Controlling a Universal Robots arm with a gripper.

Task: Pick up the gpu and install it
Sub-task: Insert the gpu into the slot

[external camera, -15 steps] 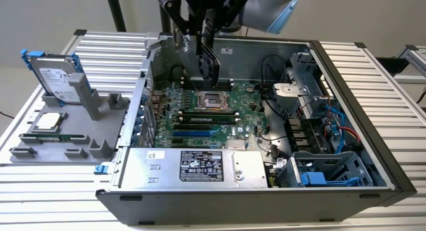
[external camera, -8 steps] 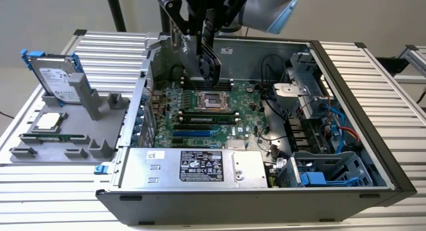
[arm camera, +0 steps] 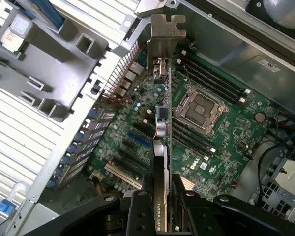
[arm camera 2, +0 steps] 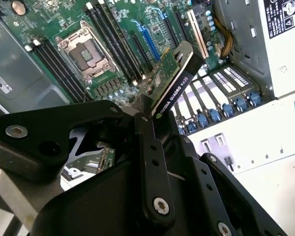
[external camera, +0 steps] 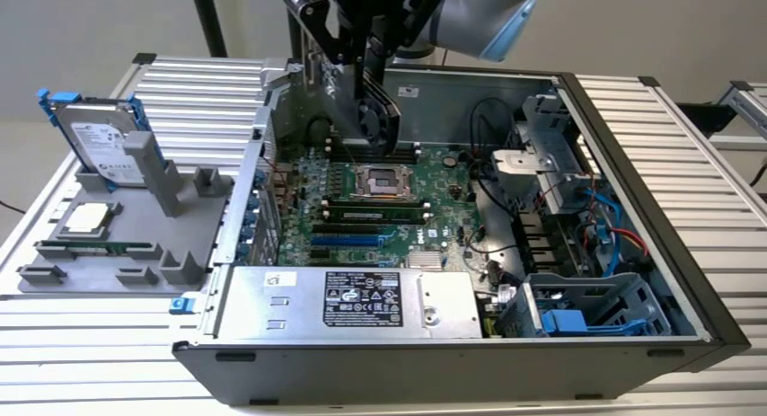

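The gpu (external camera: pixel 379 115) hangs in the air over the open computer case, its black shroud and fan facing the exterior view's front left. My gripper (external camera: pixel 356 61) is shut on its upper edge. In the second wrist view the gpu (arm camera 2: pixel 173 87) juts out past the black fingers (arm camera 2: pixel 148 142), above the motherboard's slots (arm camera 2: pixel 152 37). In the first wrist view the gpu (arm camera: pixel 162 142) is seen edge-on, with its silver end bracket (arm camera: pixel 164 37) at the far end and my gripper (arm camera: pixel 161 196) clamped around the card. It is clear of the motherboard (external camera: pixel 359 214).
The case's walls (external camera: pixel 647 209) surround the board, with the power supply (external camera: pixel 348 299) along the near side and cables (external camera: pixel 599 227) and drive cages at the exterior view's right. A grey fixture (external camera: pixel 108 254) at the exterior view's left holds a hard drive (external camera: pixel 102 142), a processor (external camera: pixel 86 218) and a memory stick (external camera: pixel 96 250).
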